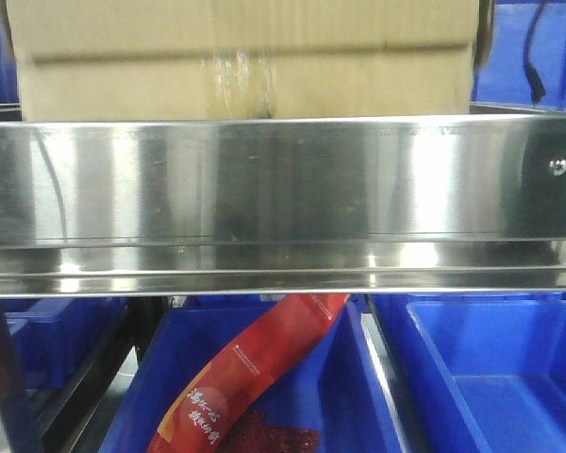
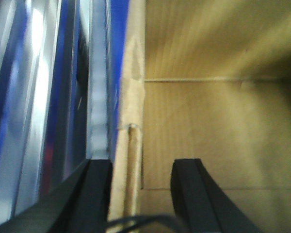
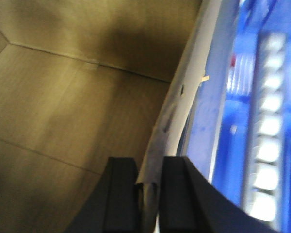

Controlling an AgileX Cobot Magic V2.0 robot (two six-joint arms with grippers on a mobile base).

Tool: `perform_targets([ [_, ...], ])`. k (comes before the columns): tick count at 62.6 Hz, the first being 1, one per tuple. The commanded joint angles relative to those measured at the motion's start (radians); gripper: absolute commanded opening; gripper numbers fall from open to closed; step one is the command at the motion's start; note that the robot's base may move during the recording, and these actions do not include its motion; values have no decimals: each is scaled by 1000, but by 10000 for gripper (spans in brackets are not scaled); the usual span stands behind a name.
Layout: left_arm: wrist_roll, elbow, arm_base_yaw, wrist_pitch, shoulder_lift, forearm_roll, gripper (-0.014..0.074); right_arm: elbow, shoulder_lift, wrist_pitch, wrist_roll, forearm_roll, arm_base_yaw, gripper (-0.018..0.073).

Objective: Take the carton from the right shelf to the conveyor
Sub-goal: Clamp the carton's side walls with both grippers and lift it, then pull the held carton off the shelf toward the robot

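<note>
The brown carton (image 1: pixel 245 57) stands on the right shelf, behind its shiny steel front band (image 1: pixel 283 179). Neither gripper shows in the front view. In the left wrist view my left gripper (image 2: pixel 143 167) is open and straddles the carton's left wall (image 2: pixel 133 111). One finger is outside the wall and the other is inside the box, with a wide gap on the inner side. In the right wrist view my right gripper (image 3: pixel 149 167) is shut on the carton's right wall (image 3: pixel 177 111), which fills the gap between the fingers. The conveyor is out of view.
Blue plastic bins (image 1: pixel 491 377) sit below the shelf; the middle one holds a red packet (image 1: pixel 255 368). More blue bins stand behind the carton on both sides (image 1: pixel 528 57). A small screw (image 1: pixel 556 167) sits at the band's right end. A dark upright (image 1: pixel 0 377) stands at lower left.
</note>
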Motion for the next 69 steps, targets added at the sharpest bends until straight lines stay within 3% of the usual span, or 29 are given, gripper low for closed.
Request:
perform_targets([
  [1,23,-45,3,-16,-60,-2,-10,-10,-85,-29,-15,-18,-10,-67],
  [11,23,-49,-22,-16,-150,-24,-10,-10,-173,-19,-15,-18,-10,-67],
  [21,23,-13,-100,-16,-230,15,-16,14,-248,-19,-15,-18,-2,-67],
  [28,11,97,-167,-16,-302,51,-16,88,-317,-19,-15,-18,24,-67],
  [48,-132,407,-328,-16,-495,96,-16,391,-497,-19,-15,-18,130,-67],
  [56,-184,495,-359,-16,-551,123,-16,478,-543,-50,-15,-18,140,-67],
  [69,-199,595,-359,-16,-578,121,-16,491,-557,-119,-15,-18,140,-67],
])
